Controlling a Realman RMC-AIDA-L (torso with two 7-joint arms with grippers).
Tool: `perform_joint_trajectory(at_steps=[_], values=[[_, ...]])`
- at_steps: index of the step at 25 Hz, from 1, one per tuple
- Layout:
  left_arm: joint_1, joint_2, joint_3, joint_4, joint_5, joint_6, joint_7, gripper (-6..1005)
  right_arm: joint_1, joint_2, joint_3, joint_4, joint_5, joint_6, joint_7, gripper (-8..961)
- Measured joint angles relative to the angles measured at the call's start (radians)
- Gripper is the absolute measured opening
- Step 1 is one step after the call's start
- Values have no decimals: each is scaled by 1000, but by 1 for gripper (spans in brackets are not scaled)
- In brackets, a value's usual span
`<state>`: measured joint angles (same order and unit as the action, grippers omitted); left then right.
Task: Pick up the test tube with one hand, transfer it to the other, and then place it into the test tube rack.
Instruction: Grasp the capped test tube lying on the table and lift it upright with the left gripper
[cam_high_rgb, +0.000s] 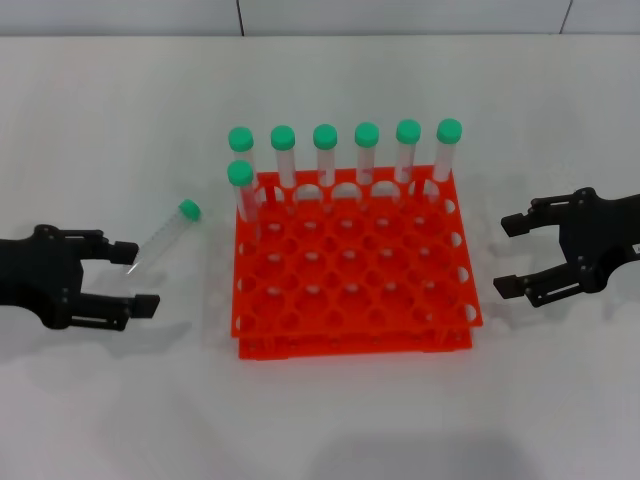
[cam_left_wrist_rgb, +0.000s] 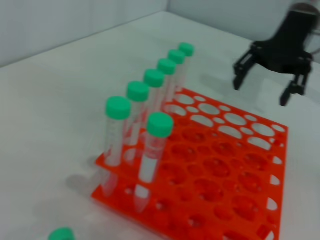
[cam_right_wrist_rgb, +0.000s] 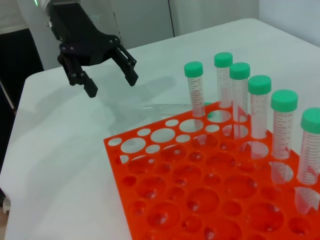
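Note:
The test tube (cam_high_rgb: 160, 238) lies on the white table left of the orange test tube rack (cam_high_rgb: 350, 343), green cap toward the rack, tapered tip toward my left gripper (cam_high_rgb: 135, 278). That gripper is open well above the table. In the right wrist view the left gripper (cam_right_wrist_rgb: 113, 86) hovers open just beyond the lying tube (cam_right_wrist_rgb: 167, 107). The left wrist view shows only the tube's cap (cam_left_wrist_rgb: 61, 234). My right gripper (cam_high_rgb: 508, 256) is open and holds nothing, right of the rack; the left wrist view shows it (cam_left_wrist_rgb: 261, 90) beyond the rack (cam_left_wrist_rgb: 281, 131).
Several green-capped tubes (cam_high_rgb: 325, 150) stand upright along the rack's far row, with one more (cam_high_rgb: 243, 190) in the second row at its left corner. Most of the rack's holes (cam_right_wrist_rgb: 131, 200) are unfilled. White table surrounds the rack on all sides.

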<state>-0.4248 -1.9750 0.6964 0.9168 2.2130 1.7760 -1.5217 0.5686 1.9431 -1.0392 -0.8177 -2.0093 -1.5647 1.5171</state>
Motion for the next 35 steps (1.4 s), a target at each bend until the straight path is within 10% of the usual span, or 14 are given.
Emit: perform_joint_trajectory(at_steps=[8,25,35], values=[[57,-55,1,246,15,39,-288,748,-5,5,-1,0,0,8,-21,856],[-73,-47,14,324,354,-25,-600,717,-5,19,1,0,-1,32,-33,855],[-104,-45,223,263,388,-168,-696,699,4,30,0,0,-2,43,-33,856]])
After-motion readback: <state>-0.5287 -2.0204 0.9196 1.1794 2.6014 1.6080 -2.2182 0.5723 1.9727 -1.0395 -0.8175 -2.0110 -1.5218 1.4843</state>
